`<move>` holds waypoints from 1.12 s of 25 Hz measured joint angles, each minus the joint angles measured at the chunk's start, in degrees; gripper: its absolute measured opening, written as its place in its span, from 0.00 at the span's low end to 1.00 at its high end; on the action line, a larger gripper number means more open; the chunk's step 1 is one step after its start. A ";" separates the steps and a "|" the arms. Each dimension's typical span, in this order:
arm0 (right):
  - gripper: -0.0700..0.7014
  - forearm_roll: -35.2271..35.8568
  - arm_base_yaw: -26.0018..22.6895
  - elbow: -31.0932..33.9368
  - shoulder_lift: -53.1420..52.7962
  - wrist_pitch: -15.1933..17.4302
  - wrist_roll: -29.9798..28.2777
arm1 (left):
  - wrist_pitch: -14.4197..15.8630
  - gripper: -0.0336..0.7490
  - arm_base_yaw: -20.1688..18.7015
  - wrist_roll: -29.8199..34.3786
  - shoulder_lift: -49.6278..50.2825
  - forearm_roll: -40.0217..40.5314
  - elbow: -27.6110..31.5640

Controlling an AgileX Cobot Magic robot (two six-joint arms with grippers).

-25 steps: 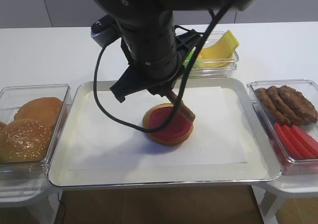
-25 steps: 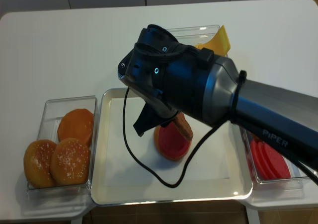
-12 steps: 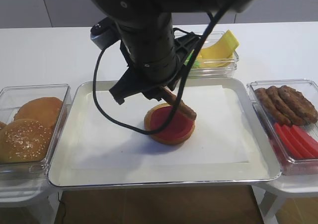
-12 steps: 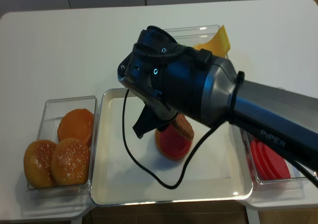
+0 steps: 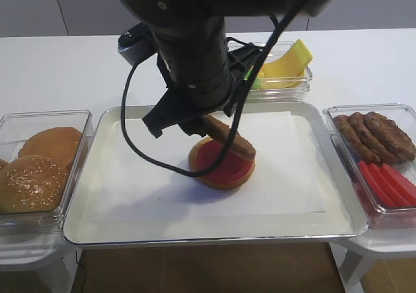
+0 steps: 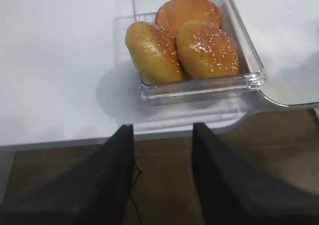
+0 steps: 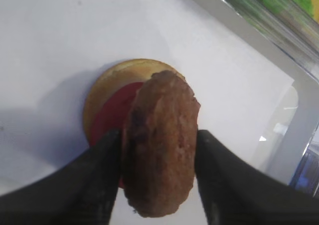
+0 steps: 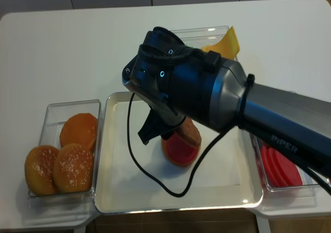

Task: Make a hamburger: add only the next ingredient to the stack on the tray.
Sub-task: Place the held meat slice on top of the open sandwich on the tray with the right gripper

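We see the right gripper [image 7: 157, 177] with fingers [image 7: 97, 172] parted beside the meat patty [image 7: 159, 162] (tilted), over the stack [image 5: 221, 163] mid-tray [image 5: 117, 225]; left gripper [image 6: 162, 172] fingers spread.

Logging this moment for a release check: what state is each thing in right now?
Patty: tilted on edge between the right gripper's fingers, low edge on the stack.
Stack: bun base with red slice on top, on the tray.
Right gripper: fingers flank the patty; grip or gap unclear.
Left gripper: open, empty, off the table edge.
Bun box: holds three buns.
Patty box: holds patties and red slices.
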 joint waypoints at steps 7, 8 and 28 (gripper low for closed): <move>0.68 0.80 0.00 0.00 0.00 0.21 0.09 | 0.00 0.41 0.00 0.00 0.00 0.00 0.00; 0.69 0.80 0.00 0.00 0.00 0.21 0.09 | 0.00 0.41 0.00 0.00 0.00 0.00 0.00; 0.74 8.94 -1.76 -3.69 0.00 0.61 -7.13 | 0.00 0.41 0.00 0.00 0.00 0.00 0.00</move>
